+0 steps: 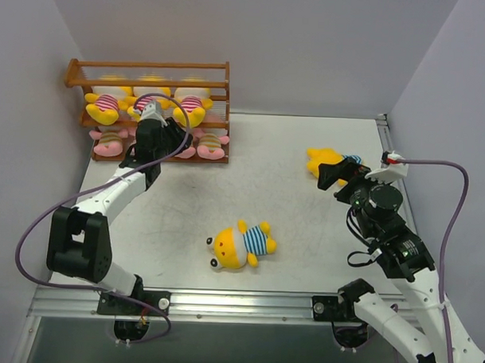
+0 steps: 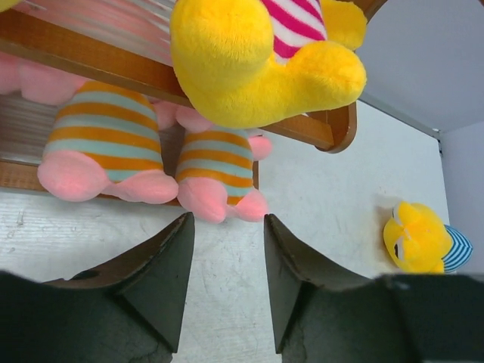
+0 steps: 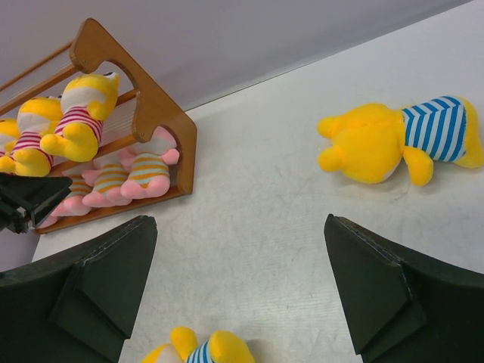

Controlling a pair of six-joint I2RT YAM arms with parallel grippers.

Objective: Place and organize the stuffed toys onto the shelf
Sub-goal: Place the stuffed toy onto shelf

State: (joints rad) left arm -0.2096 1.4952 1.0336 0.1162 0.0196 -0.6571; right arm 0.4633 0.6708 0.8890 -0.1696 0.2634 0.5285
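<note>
The wooden shelf (image 1: 151, 67) stands at the far left. Three yellow stuffed toys in pink stripes (image 1: 106, 105) sit on its middle tier, and pink ones in tan stripes (image 1: 212, 142) fill the bottom tier. My left gripper (image 1: 179, 134) hovers just in front of the bottom tier, open and empty; its view shows pink toys (image 2: 106, 144) close ahead of the left gripper (image 2: 228, 223). One blue-striped yellow toy (image 1: 242, 245) lies mid-table. Another blue-striped toy (image 1: 329, 159) lies at the right, just beyond my open right gripper (image 1: 342, 179). In the right wrist view the right gripper (image 3: 238, 221) is empty, with this toy (image 3: 393, 140) ahead to the right.
Grey walls close in the table (image 1: 305, 223) on the left, back and right. The left arm's purple cable (image 1: 162, 99) loops across the shelf front. A metal rail (image 1: 222, 304) runs along the near edge between the arm bases.
</note>
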